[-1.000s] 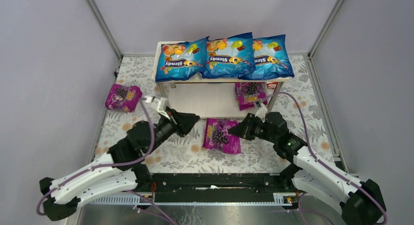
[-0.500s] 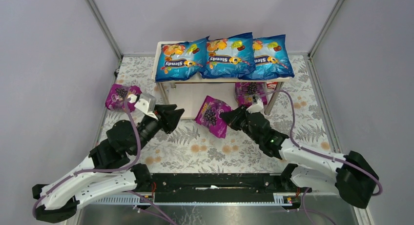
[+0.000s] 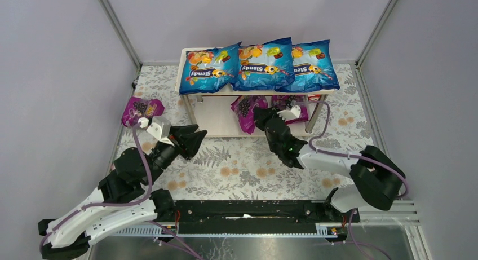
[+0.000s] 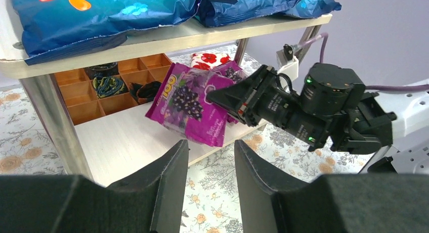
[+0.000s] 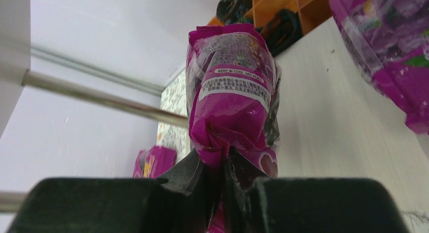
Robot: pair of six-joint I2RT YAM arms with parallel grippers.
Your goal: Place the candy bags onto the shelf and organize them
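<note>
Magenta candy bag [image 5: 230, 91], bottom edge hidden within the pinching right tool [image 5: 218, 165]

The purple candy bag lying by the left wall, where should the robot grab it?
The magenta bag is puffy in the middle, so pinch a thin sealed end. The left gripper should probably come from above, since the wall crowds its left side.

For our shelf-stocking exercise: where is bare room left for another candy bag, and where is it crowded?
Free: the lower board's left front, between the left post and the magenta bag in the right gripper; also the floral cloth before the shelf. Crowded: the top board, covered by three blue bags, and the lower board's right end, holding a second magenta bag.
</note>
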